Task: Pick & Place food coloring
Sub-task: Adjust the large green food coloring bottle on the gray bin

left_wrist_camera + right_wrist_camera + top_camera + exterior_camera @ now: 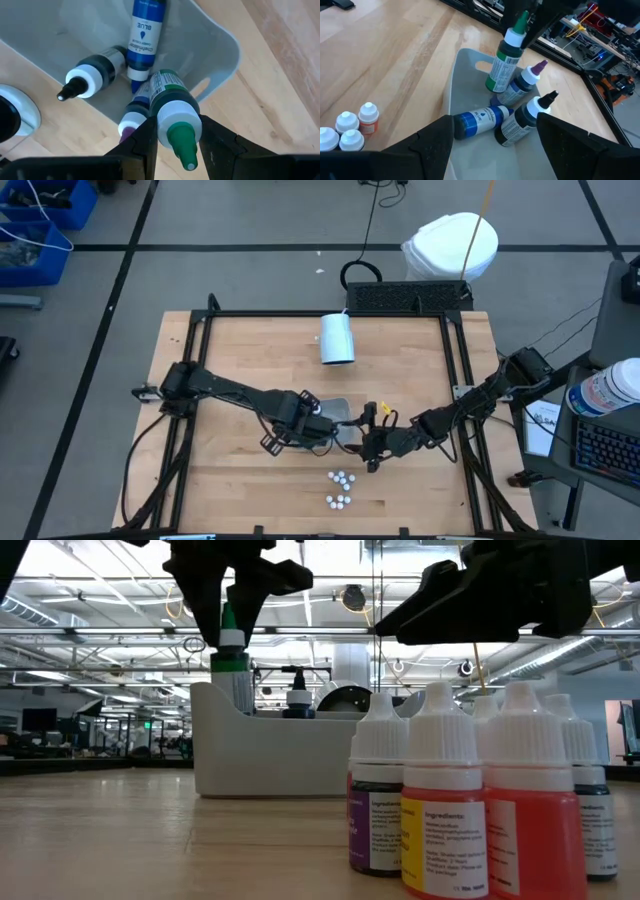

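Note:
A green food coloring bottle (167, 90) with a white cap and green tip stands tilted in the grey tray (340, 406), with my left gripper (177, 132) shut on it from above. Blue (145, 35), black (95, 72) and purple (131, 122) bottles lie on the tray floor. Several tiny white-capped food coloring bottles (340, 478) stand upright on the table nearer the front edge. My right gripper (495, 150) is open just right of the tray, its fingers flanking the tray's near end. Whether they touch it cannot be told. My left gripper pinches the green bottle's white cap (175, 116) between its two fingers, coming from above and pointing down. The bottle hangs tip up and tilted (507, 60), its lower end down inside the tray among the other bottles. Whether that end rests on them cannot be told.
A large white cup (337, 338) lies on its side at the table's far middle. A second cluster of tiny bottles (338, 501) stands close to the front edge. Black frame rails (455, 370) run along the table's sides.

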